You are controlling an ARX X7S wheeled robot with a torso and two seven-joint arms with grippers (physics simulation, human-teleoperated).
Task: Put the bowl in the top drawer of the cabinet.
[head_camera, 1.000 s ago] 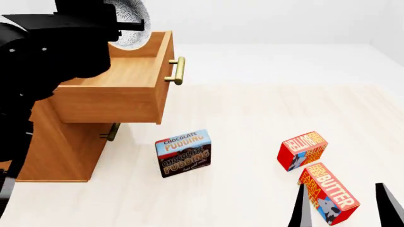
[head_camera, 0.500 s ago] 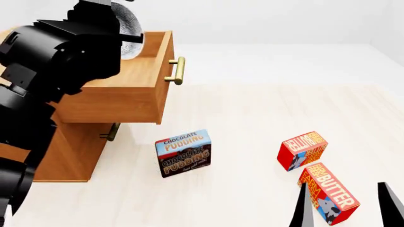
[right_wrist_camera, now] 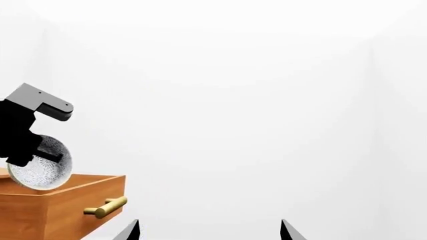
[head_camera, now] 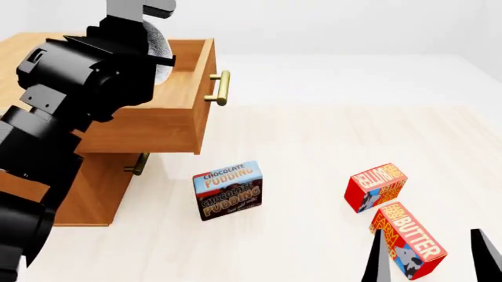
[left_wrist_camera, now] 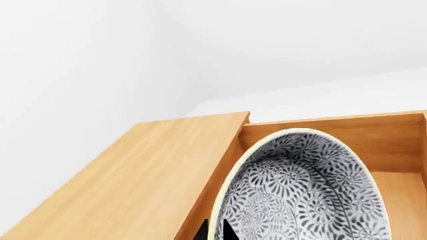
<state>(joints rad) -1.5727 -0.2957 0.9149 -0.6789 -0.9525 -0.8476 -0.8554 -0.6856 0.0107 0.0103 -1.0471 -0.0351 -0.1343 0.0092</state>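
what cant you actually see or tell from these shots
- Left gripper: fingers hidden behind the bowl in the left wrist view, by the arm in the head view.
- Top drawer floor: mostly covered by arm and bowl.
- Right gripper: only the fingertips show, cut off by the frame edge.

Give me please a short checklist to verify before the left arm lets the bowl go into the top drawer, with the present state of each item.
1. Top drawer pulled open: ok, its box stands out from the cabinet.
2. Bowl held by the left gripper: ok, a finger shows at the rim.
3. Bowl over the drawer opening: ok, the left wrist view shows it past the cabinet top, inside the drawer walls.
4. Bowl low enough to release: not ok, in the right wrist view it sits partly above the drawer edge.
5. Bowl level: not ok, it is tilted on its side.
6. Right gripper out of the way: ok, open near the butter box.
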